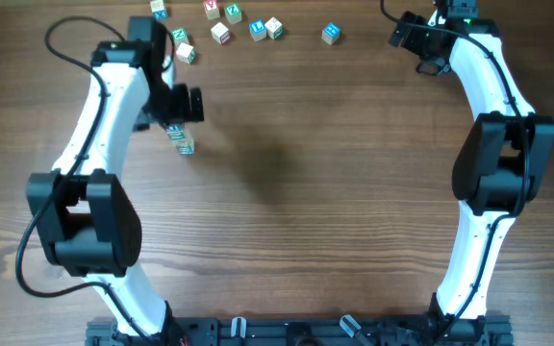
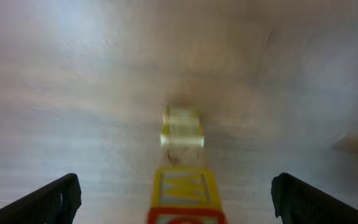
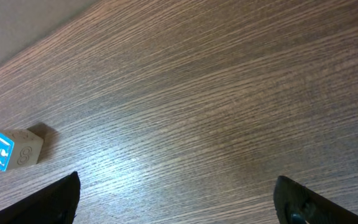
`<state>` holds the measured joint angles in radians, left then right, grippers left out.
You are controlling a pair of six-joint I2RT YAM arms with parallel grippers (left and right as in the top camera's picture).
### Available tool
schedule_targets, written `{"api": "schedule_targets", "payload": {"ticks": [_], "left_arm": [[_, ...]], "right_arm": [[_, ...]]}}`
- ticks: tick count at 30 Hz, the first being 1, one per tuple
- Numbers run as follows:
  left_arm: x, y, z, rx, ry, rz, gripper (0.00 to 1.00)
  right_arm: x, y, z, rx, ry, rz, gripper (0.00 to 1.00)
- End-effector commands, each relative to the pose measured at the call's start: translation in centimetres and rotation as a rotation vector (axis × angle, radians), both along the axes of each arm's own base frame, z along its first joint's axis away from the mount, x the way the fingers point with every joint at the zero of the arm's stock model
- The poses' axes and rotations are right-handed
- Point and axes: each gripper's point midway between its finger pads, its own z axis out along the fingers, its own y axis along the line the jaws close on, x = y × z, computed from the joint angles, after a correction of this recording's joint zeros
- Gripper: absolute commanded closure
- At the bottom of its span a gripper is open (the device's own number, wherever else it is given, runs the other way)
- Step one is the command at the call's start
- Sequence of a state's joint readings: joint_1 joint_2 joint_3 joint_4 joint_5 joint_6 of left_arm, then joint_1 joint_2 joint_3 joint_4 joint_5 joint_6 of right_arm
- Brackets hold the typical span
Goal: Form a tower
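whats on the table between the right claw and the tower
Only bare table lies between the right claw and the tower, as the overhead view shows; the loose cubes sit farther back, off that line.

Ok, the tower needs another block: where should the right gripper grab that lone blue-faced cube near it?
Come straight down from above and close on two opposite side faces. The blue-faced cube sits flat on the table with nothing beside it, so its sides are free, and the open right gripper looks wide enough.
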<state>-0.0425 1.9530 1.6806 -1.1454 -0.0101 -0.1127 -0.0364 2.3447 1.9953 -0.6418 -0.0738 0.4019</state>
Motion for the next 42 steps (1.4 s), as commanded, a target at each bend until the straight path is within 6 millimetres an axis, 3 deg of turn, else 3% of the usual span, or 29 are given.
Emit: {"api": "schedule_targets", "payload": {"ticks": [1, 4, 7, 11, 34, 38, 42], "left_arm": [[3.2, 2.0, 7.3, -0.001, -0.219, 0.068, 0.0], [3.6, 3.5, 10.1, -0.007, -0.296, 0.13, 0.0], [3.1, 5.3, 11.6, -0.001, -0.328, 0.172, 0.0], [2.9, 6.6, 11.5, 0.004, -0.326, 0.202, 0.0], [2.8, 6.7, 11.8, 0.004, -0.332, 0.203, 0.0], [1.6, 6.0, 15.9, 0.002, -0.431, 0.19, 0.0], [-2.6, 4.5, 24.3, -0.007, -0.648, 0.159, 0.0]], "right_arm": [[0.2, 0.1, 2.3, -0.011, -0.041, 0.007, 0.0], [0.2, 0.1, 2.3, -0.011, -0.041, 0.008, 0.0], [0.2, 0.1, 2.2, -0.011, -0.041, 0.007, 0.0], [0.2, 0.1, 2.3, -0.011, -0.041, 0.008, 0.01], [0.2, 0.1, 2.3, -0.011, -0.041, 0.007, 0.0], [0.2, 0.1, 2.2, -0.011, -0.041, 0.008, 0.0], [0.2, 0.1, 2.2, -0.011, -0.041, 0.008, 0.0]]}}
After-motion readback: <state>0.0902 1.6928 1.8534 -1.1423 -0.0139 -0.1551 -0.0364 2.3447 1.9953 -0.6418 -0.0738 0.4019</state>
